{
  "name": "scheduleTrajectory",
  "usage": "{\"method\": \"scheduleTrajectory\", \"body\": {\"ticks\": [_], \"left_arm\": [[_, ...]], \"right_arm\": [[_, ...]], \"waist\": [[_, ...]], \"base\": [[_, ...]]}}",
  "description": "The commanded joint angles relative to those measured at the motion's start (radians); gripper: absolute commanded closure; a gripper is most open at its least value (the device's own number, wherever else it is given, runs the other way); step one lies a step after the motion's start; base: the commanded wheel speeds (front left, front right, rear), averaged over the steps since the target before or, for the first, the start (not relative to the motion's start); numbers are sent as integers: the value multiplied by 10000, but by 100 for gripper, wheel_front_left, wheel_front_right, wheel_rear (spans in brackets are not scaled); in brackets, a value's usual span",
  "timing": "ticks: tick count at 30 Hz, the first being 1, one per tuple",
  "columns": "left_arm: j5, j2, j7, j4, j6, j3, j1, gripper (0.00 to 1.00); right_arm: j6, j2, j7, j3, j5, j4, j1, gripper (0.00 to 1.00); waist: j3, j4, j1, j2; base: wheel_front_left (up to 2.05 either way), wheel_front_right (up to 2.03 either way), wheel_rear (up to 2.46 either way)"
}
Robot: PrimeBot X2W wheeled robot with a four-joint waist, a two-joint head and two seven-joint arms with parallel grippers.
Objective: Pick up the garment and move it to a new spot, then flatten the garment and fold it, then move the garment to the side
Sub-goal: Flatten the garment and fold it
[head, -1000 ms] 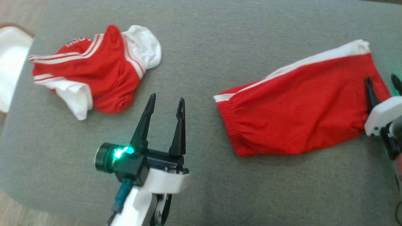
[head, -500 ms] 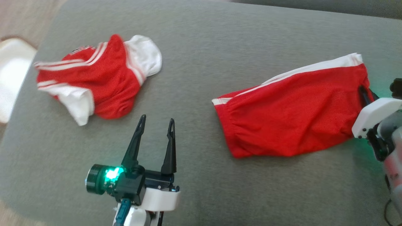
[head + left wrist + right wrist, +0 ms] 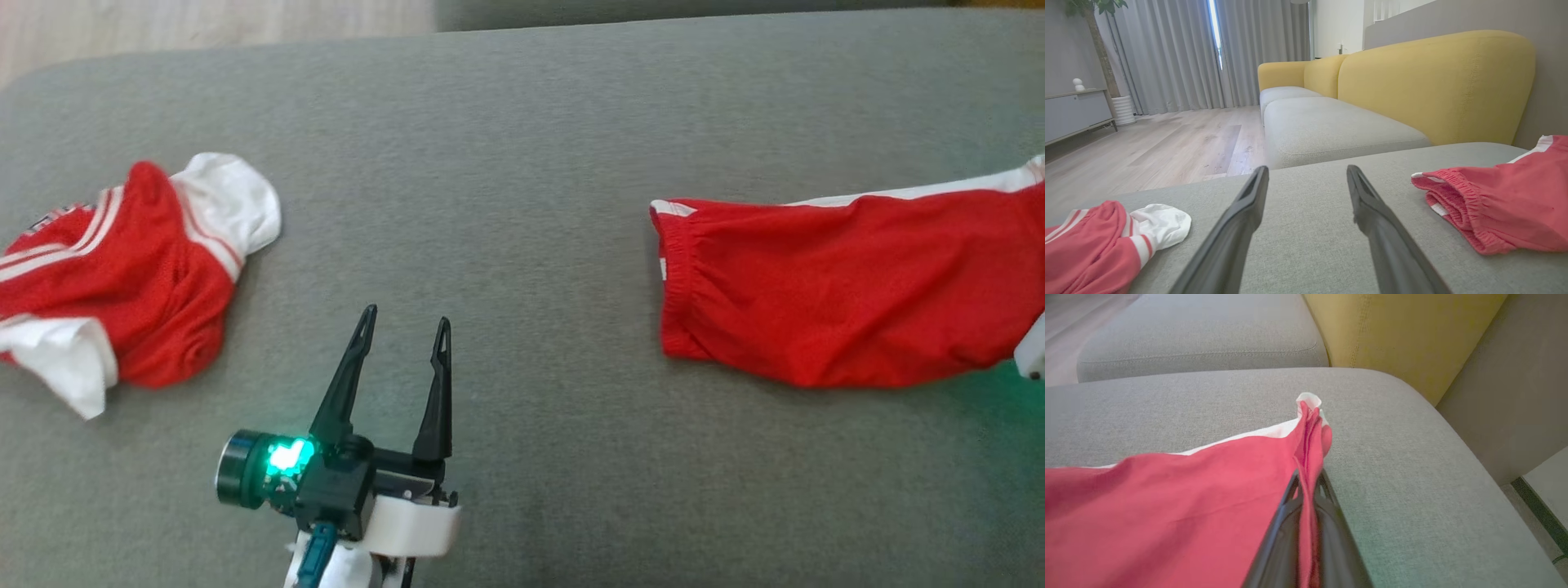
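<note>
The right gripper [image 3: 1309, 479] was closed on the garment [image 3: 1180, 506], and a fold of the red cloth was pinched between its two dark fingers [image 3: 1280, 539]. Beyond the fingertips the pinched cloth stood up in a small bunch, with a bit of white trim [image 3: 1309, 401] at its top. The rest of the garment spread to the left and to the near side, lying on the grey cushion [image 3: 1412, 465], with a white band [image 3: 1249, 439] along its far edge. Farther away lay a second grey cushion [image 3: 1200, 339]. To the right of it rose a yellow backrest [image 3: 1392, 330]. A faint green glow [image 3: 1372, 514] lay on the cushion just right of the fingers.
</note>
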Motion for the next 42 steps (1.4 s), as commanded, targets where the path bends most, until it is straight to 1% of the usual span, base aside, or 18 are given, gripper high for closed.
{"method": "scheduleTrajectory", "body": {"ticks": [1, 5, 9, 14, 16, 19, 21, 23, 24, 25, 28, 31, 34, 35, 36, 39, 40, 42], "left_arm": [[72, 83, -64, -266, -9, 344, -168, 0], [73, 76, -64, -82, -90, 369, -107, 0], [26, 51, -64, 53, -163, 339, -16, 0], [-27, 3, -64, 120, -219, 246, 95, 0], [-39, -12, -64, 147, -236, 220, 138, 0], [-59, -32, -64, 198, -283, 171, 156, 0], [-73, -49, -64, 232, -323, 106, 123, 0], [-81, -65, -64, 246, -341, 42, 105, 0], [-90, -72, -64, 256, -340, 23, 115, 0], [-101, -77, -64, 260, -324, 24, 134, 0], [-148, -89, -64, 255, -264, 91, 228, 0], [-165, -96, -64, 182, -214, 184, 354, 0], [-174, -100, -64, 89, -188, 276, 553, 0], [-174, -100, -64, 89, -188, 276, 553, 0], [-186, -102, -64, 4, -152, 375, 727, 0], [-229, -79, -64, -128, -59, 613, 1096, 0], [-229, -79, -64, -128, -59, 613, 1096, 0], [-235, -33, -64, -273, -7, 788, 1345, 0]], "right_arm": [[65, -215, -168, 66, -22, -359, 13, 100], [65, 334, -526, 36, -99, -1247, -112, 100], [65, 1006, -653, 85, -159, -2384, -68, 100], [65, 2020, -357, 527, -477, -3832, 257, 100], [65, 2528, -121, 812, -603, -4275, 449, 100], [65, 3311, 205, 1208, -878, -4516, 757, 100], [65, 3764, 323, 1501, -1175, -4346, 948, 100], [65, 4116, 363, 1766, -1211, -4089, 1141, 100], [65, 4230, 323, 1878, -1222, -3976, 1224, 75], [65, 4324, 243, 1957, -1188, -3897, 1303, 0], [65, 4493, -216, 2162, -895, -4004, 1536, 0], [65, 4495, -899, 2028, -798, -4376, 1826, 0], [65, 4256, -1463, 1492, -1138, -4800, 2299, 0], [65, 4256, -1463, 1492, -1138, -4800, 2299, 0], [65, 4093, -1693, 1239, -1335, -5201, 2750, 0], [65, 3826, -1888, 852, -1415, -5797, 3599, 0], [65, 3826, -1888, 852, -1415, -5797, 3599, 0], [65, 3697, -1933, 443, -1467, -6134, 4205, 0]], "waist": [[-30, -177, 0, 0], [-246, -334, 0, 0], [-506, -262, 0, 0], [-734, 48, 0, 0], [-787, 199, 0, 0], [-821, 458, 0, 0], [-825, 661, 0, 0], [-854, 855, 0, 0], [-878, 940, 0, 0], [-907, 1005, 0, 0], [-1028, 1092, 0, 0], [-1220, 1076, 0, 0], [-1509, 1011, 0, 0], [-1509, 1011, 0, 0], [-1732, 936, 0, 0], [-2115, 762, 0, 0], [-2115, 762, 0, 0], [-2277, 663, 0, 0]], "base": [[0, 0, 0], [0, 0, 0], [0, 0, 0], [0, 0, 0], [0, 0, 0], [0, 0, 0], [0, 0, 0], [0, 0, 0], [0, 0, 0], [0, 0, 0], [0, 0, 0], [0, 0, 0], [0, 0, 0], [0, 0, 0], [0, 0, 0], [0, 0, 0], [0, 0, 0], [0, 0, 0]]}}
